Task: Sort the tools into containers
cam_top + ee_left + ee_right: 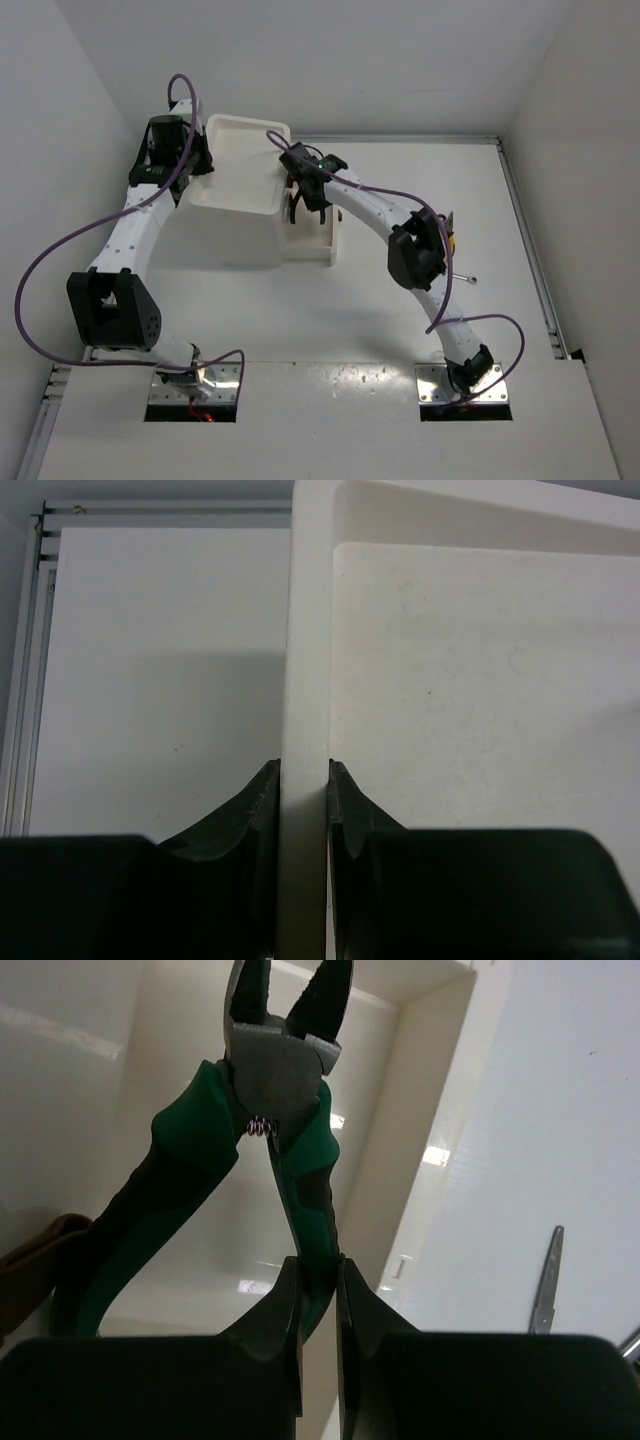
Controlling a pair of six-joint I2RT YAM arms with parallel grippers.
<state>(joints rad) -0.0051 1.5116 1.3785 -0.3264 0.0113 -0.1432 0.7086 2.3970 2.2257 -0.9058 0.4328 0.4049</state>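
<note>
Clamping down with the left pincer point(303, 780) on the left rim of the top tray point(305, 630), jaws clenched tight either side of that thin white wall, up at the far left of the white box point(235, 240). Over on the right, gripping the green-handled pliers point(270, 1150) with the right pincer point(318, 1275), clenched on just one handle, with the other handle splayed out to the left. Holding them nose-first, dark tips slightly parted, pointed into the open drawer point(430, 1090) pulled out on the right side of the box. Further right on the tabletop point(380, 330), well apart from the box, spotting a slim silver wrench point(463, 279) lying flat, and just far of it the yellow-handled pliers point(451, 235), peeking out from behind the right arm.
</note>
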